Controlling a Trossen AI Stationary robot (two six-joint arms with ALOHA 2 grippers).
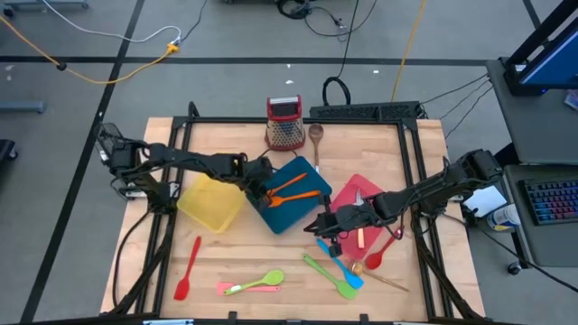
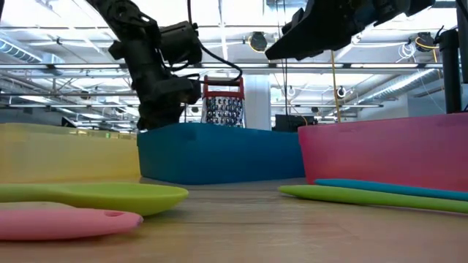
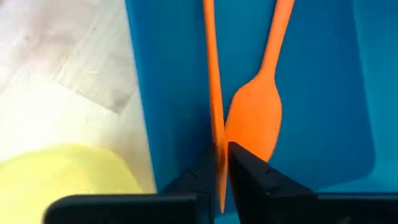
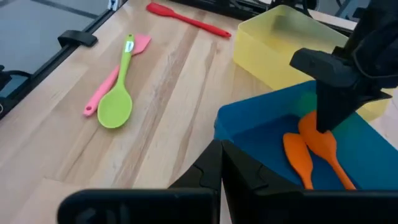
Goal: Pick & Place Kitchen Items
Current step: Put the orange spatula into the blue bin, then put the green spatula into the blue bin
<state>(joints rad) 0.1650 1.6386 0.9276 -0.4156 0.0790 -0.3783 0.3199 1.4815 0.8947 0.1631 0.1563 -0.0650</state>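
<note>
Orange utensils are lying in the teal tray (image 1: 291, 215) at centre frame in the high view: one orange spoon (image 3: 258, 106) flat on the tray floor, and a second orange utensil (image 3: 213, 93) seen edge-on, its head between the left gripper (image 3: 222, 167)'s fingers. The jaws are sitting close on either side of that head; whether they are clamping it or just letting go I cannot tell. Judging by the position, the step in hand is the placing of this second orange piece into the teal tray.

The right gripper (image 4: 221, 163) is hanging clenched and empty above the near edge of the red tray (image 1: 361, 194), right of centre, facing the teal tray.

Other kitchen items are waiting on the wood at lower frame: a red spatula (image 1: 187, 268), a pink spatula (image 1: 251, 287) crossed by a green spoon (image 1: 262, 281), and further green and blue pieces towards the lower right.

Next move, as I judge it: the left jaws parting slightly, then closing again in the teal tray.
</note>
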